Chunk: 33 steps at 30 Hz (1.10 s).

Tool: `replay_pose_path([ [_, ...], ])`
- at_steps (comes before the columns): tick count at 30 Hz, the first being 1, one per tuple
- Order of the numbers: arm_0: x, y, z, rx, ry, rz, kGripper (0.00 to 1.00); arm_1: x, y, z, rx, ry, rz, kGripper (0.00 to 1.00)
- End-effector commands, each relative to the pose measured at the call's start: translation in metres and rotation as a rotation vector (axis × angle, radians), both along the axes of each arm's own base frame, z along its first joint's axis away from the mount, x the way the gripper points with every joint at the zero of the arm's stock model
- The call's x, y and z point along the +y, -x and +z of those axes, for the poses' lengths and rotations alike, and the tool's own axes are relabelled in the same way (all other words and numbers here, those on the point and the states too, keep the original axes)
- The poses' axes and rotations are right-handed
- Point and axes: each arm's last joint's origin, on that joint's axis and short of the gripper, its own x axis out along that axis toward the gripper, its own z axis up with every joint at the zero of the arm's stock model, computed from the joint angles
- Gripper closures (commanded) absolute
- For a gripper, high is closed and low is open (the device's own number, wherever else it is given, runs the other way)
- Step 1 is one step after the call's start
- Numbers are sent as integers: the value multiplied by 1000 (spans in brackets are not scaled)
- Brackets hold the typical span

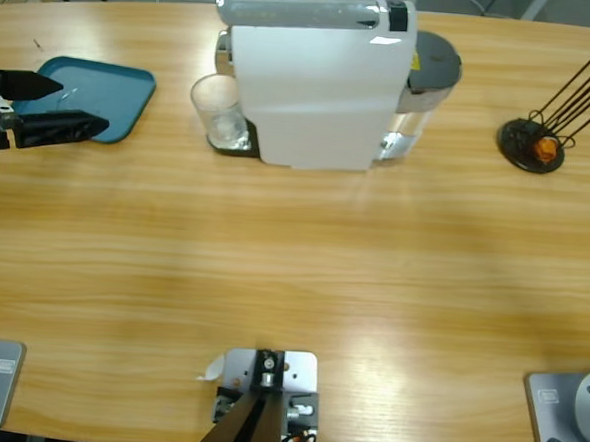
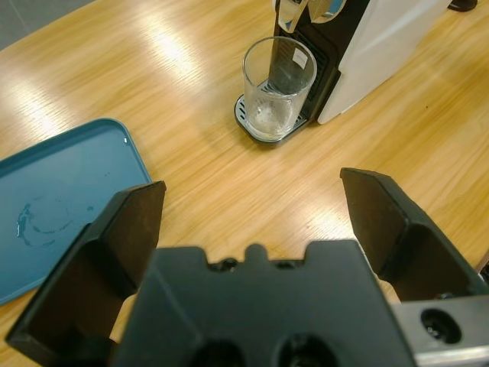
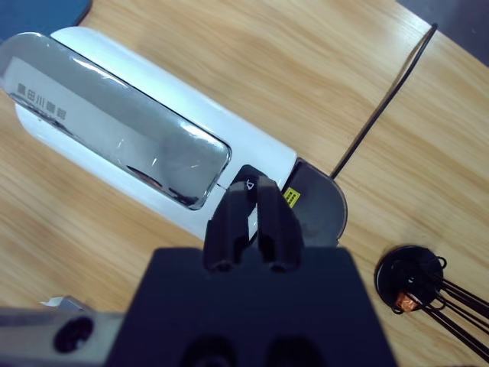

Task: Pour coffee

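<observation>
Progress: you have a clear glass point(image 2: 278, 86) standing on the drip tray point(image 2: 252, 126) of the white coffee machine point(image 1: 313, 87), directly under the spout; no brewing stream shows

Coffee: I see no amber liquid in the glass, only a pale wet film at its base; judged from this, the pour itself is not yet done

Remaining: by my judgement you have yet to start the machine, fill the glass and take it out

Left gripper point(image 2: 271, 222): jaws spread wide, nothing between them; it points at the glass from beside the teal tray point(image 1: 118, 90), well apart from the glass

Left arm pose: enters the high view from the left edge, low and roughly level over the table point(image 1: 293, 261), gripper point(image 1: 57, 106) at the tray's near edge

Right gripper point(image 3: 253, 222): jaws pressed together, gripping nothing; it hangs above the machine's top, aimed down near the dark rear end of the silver lid point(image 3: 114, 126)

Right arm pose: not visible in the high view

Other: black stand with rods point(image 1: 535, 146) sits at the far right, untouched
</observation>
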Motion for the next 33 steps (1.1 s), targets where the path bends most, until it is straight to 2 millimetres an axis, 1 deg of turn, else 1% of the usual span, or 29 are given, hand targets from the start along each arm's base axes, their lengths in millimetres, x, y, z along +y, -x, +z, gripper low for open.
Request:
replay_pose_path([
  [1, -8, -8, -12, 27, -29, -15, 0, 5, -17, -26, 68, 59, -4, 1000],
  [17, -10, -11, -18, 39, -35, -14, 0, 9, -21, -34, 88, 61, -1, 1000],
  [33, -10, -12, -19, 41, -38, -13, 0, 11, -18, -50, 146, 82, 9, 1000],
])
